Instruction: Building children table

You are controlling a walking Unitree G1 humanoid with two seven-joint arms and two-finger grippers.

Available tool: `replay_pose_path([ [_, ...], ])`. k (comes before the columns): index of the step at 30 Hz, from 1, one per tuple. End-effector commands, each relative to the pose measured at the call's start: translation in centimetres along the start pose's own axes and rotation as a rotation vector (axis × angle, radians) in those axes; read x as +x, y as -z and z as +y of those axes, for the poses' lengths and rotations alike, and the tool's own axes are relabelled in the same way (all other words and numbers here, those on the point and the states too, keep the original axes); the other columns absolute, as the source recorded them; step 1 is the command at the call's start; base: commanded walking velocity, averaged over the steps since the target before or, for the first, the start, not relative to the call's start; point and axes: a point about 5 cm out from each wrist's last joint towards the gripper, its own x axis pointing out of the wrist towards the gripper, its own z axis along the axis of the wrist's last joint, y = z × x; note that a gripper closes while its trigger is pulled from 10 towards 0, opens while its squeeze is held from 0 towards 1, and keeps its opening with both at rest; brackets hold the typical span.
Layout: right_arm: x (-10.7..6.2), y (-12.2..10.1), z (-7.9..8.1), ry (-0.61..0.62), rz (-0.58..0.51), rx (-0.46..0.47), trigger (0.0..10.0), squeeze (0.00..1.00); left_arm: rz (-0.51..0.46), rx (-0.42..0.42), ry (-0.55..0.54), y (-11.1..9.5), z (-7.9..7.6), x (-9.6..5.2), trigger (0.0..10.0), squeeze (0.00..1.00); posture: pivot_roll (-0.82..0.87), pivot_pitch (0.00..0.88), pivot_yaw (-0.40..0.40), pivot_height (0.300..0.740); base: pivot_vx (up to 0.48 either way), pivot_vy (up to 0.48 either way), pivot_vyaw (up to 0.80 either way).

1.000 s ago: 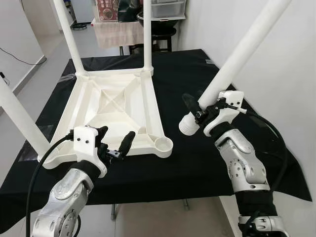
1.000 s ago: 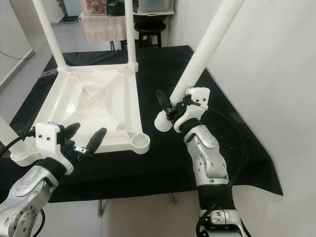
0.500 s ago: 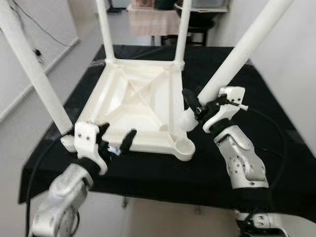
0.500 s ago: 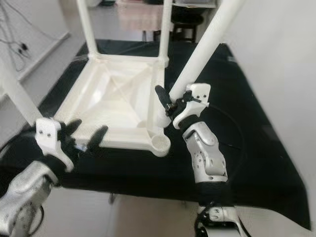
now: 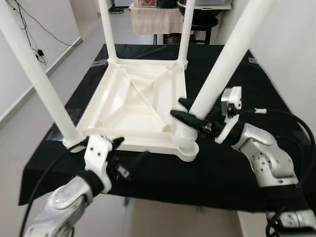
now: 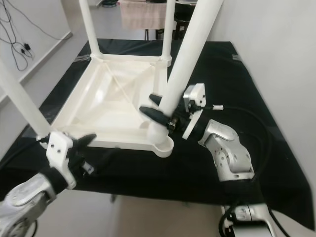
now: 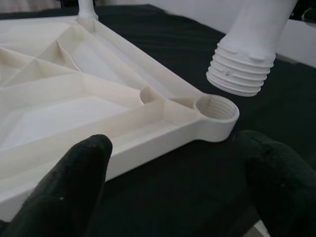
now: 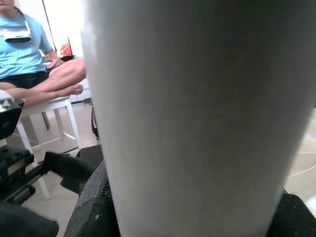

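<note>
The white table top (image 5: 133,98) lies upside down on the black cloth, with three white legs standing up from its corners. My right gripper (image 5: 183,111) is shut on the fourth leg (image 5: 222,64), which leans up and to the right. Its threaded end (image 7: 242,69) hangs just above the open socket (image 7: 215,109) at the front right corner, not touching it. My left gripper (image 7: 173,197) is open and holds nothing, low at the table top's front edge, left of that socket.
The black cloth (image 5: 227,168) covers the work table and ends close to my body. A white wall (image 5: 296,44) rises at the right. A dark stool and a draped stand (image 5: 158,19) are behind the table. A seated person (image 8: 24,54) appears in the right wrist view.
The camera has shifted. My right gripper has carried the leg left, from beside the table top to above the front right socket. My left gripper has dropped lower along the front edge.
</note>
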Motion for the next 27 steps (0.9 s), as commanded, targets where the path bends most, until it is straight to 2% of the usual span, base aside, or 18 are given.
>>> replay_pose_path([
  [1, 0.5, -0.3, 0.3, -0.055, -0.002, 0.001, 10.0, 0.0, 0.016, 0.002, 0.045, -0.1, -0.6, -0.3, 0.0, 0.0, 0.09, 0.212, -0.047, 0.74, 0.0, 0.0, 0.0],
  [5, 0.8, -0.7, -0.1, -0.123, 0.01, 0.013, 10.0, 0.0, 0.039, -0.018, 0.124, -0.8, -1.6, -1.5, 0.0, 0.0, 0.09, 0.27, -0.044, 0.74, 0.0, 0.0, 0.0],
  [9, 0.9, -1.0, -0.5, -0.125, 0.006, 0.012, 10.0, 0.0, 0.042, -0.035, 0.125, -0.9, -1.8, -1.9, 0.0, 0.0, 0.09, 0.288, -0.042, 0.74, 0.0, 0.0, 0.0],
  [15, 1.3, -2.1, -1.1, -0.183, -0.034, 0.016, 10.0, 0.0, 0.076, -0.049, 0.13, -1.0, -3.0, -3.1, 0.0, 0.0, 0.12, 0.32, -0.036, 0.74, 0.0, 0.0, 0.0],
  [27, 0.5, -2.9, -1.8, -0.203, -0.045, 0.002, 10.0, 0.0, 0.091, -0.051, 0.122, -1.2, -3.1, -3.7, 0.0, 0.0, 0.1, 0.335, -0.025, 0.74, 0.0, 0.0, 0.0],
])
